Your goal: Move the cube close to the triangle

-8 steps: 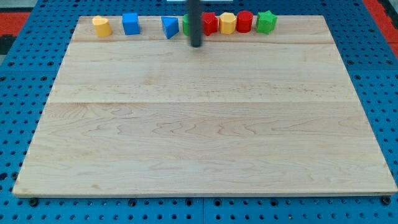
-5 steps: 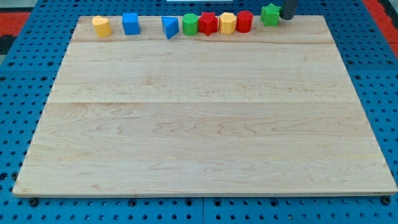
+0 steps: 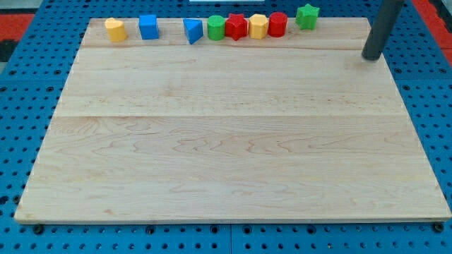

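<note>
**Block row at the view's top, tip far right**

You have, left to right: yellow block (image 3: 116, 29), blue cube (image 3: 148, 27), blue triangle (image 3: 192, 31) near it but apart, green block (image 3: 216, 28), red block (image 3: 236, 27), yellow hexagonal block (image 3: 258, 26), red cylinder (image 3: 277, 24), green star (image 3: 306, 16). My tip (image 3: 371, 56), a bare rod touching nothing, stands on the wooden board (image 3: 226, 141) well right of the cube.

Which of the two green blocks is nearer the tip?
The green star block, last at the row's right end; the green cylinder block sits mid-row, farther from my tip.

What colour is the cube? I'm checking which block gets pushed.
Blue. The cube sits near the board's top edge in the camera view, left of the blue triangle.
</note>
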Robot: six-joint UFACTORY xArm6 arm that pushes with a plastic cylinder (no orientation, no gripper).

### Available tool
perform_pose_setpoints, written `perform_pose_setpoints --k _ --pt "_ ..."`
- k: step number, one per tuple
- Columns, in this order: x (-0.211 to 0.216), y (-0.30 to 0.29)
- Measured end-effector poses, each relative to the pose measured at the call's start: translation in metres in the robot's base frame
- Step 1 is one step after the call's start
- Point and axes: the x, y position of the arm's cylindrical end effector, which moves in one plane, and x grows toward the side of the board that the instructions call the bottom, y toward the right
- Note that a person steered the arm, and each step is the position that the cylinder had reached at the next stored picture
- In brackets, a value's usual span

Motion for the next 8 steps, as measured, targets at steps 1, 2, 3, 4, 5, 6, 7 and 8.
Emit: perform_pose_setpoints --k 1,2,3,4,5,6,7,8 --pt "0.065 -0.148" --pt "0.069 -0.315" --pt "0.042 -0.451" --pt "0.010 -0.541" --pt "0.001 -0.544" --pt "-0.052 -0.544" --pt "-0.144 -0.527" --pt "-0.162 -0.521"
